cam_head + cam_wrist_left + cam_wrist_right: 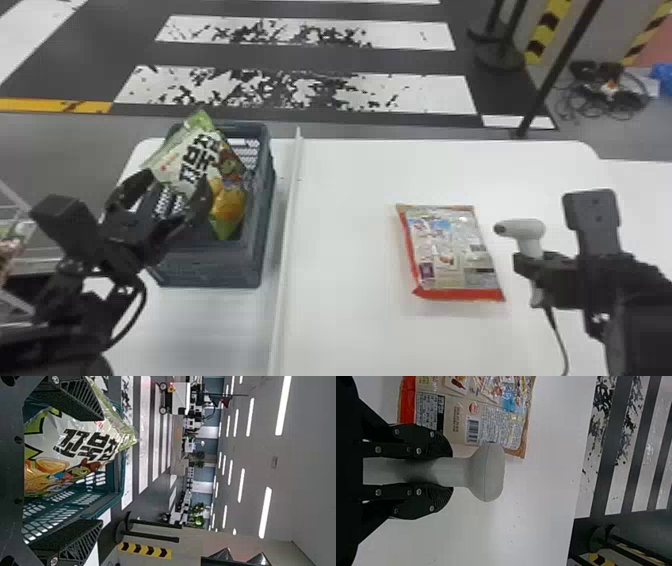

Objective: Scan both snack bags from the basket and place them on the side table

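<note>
In the head view my left gripper (167, 192) is at the near left part of the dark basket (210, 265), fingers spread. A green-and-white snack bag (187, 160) leans up inside the basket, just beyond those fingers. The left wrist view shows the left gripper (101, 471) open beside the same bag (79, 451), not closed on it. My right gripper (532, 265) holds a white handheld scanner (525, 229) at the right; in the right wrist view the right gripper (443, 472) is shut on the scanner's handle (455, 472). A red-edged snack bag (450, 255) lies flat, barcode side up, left of the scanner.
A raised white divider (290, 225) runs between the basket and the white table (350, 250) bearing the red-edged bag. The scanner's cable (559, 335) hangs toward the near edge. A metal rack (30, 250) stands at the far left. Posts stand on the floor beyond.
</note>
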Controlling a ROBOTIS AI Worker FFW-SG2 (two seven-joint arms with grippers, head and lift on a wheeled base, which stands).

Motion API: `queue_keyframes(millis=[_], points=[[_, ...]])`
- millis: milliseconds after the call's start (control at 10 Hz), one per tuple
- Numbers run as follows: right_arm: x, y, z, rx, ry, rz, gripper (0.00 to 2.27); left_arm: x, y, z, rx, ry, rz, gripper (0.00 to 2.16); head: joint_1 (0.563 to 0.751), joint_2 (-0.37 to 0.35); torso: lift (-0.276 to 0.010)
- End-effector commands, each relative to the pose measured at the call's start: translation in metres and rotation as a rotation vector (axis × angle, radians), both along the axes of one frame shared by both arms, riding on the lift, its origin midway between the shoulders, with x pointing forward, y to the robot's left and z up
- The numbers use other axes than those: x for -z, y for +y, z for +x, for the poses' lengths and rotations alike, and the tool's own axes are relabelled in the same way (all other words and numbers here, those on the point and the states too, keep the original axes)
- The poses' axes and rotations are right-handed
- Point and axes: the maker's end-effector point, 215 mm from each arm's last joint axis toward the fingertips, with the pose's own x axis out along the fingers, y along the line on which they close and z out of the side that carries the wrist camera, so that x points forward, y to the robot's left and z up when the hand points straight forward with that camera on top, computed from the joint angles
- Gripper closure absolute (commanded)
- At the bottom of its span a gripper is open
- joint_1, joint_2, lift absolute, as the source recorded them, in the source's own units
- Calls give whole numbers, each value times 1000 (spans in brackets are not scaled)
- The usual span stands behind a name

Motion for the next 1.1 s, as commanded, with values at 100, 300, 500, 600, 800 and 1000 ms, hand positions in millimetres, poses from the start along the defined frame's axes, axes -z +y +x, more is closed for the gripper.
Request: queue_keyframes(millis=[100, 300, 500, 600, 800, 1000], points=[[12, -47, 21, 61, -33, -36, 2250, 2, 0, 0, 1, 3, -1, 76, 695, -67, -75], [27, -69, 41, 66, -66, -51, 2250, 1, 2, 0, -4, 1, 1, 76, 695, -103, -75], [39, -80, 53, 65, -82, -66, 2250, 0, 4, 0, -7, 1, 1, 76, 695, -124, -75], [48, -84, 55, 69, -66, -64, 2253, 0, 4, 0, -6, 1, 3, 76, 695, -128, -75], [61, -90, 55, 73, -37, -69, 2253, -1, 4, 2, -7, -2, 0, 76, 695, -136, -75], [69, -96, 51, 75, -16, -78, 2246, -1, 2, 2, -7, -2, -4, 76, 695, -145, -75]])
